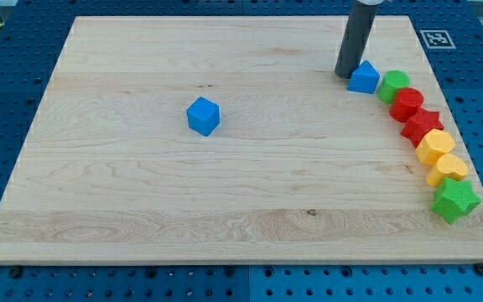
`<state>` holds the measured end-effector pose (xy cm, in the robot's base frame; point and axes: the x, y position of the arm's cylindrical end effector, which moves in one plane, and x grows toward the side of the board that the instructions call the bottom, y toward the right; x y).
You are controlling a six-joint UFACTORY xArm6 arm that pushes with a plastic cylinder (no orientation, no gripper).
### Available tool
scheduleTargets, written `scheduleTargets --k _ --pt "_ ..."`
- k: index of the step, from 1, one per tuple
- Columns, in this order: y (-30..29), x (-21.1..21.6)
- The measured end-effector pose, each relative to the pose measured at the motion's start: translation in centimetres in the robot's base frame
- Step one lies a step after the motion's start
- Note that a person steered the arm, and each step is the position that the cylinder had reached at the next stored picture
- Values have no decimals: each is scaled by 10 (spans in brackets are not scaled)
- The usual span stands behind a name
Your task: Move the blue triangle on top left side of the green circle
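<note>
Blue triangle [364,78] sits in the upper right of the frame, touching the left side of the green circle [393,85], with my tip [345,75] pressed against the triangle's left edge. Below the circle a column curves down the bench [141,193]: red circle [407,103], red star [422,124], two yellow blocks [435,145], green star [454,200]. A blue cube [203,116] lies apart, left of centre; the rod has no fingers, so nothing is held.

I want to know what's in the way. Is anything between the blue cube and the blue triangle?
No. In the camera view only bare wood lies between the blue cube and the blue triangle; my tip touches the triangle's left side.
</note>
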<state>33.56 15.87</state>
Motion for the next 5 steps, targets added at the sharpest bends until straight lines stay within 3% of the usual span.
scheduleTargets --k 2,5 --pt "-24 33" --pt "-9 15"
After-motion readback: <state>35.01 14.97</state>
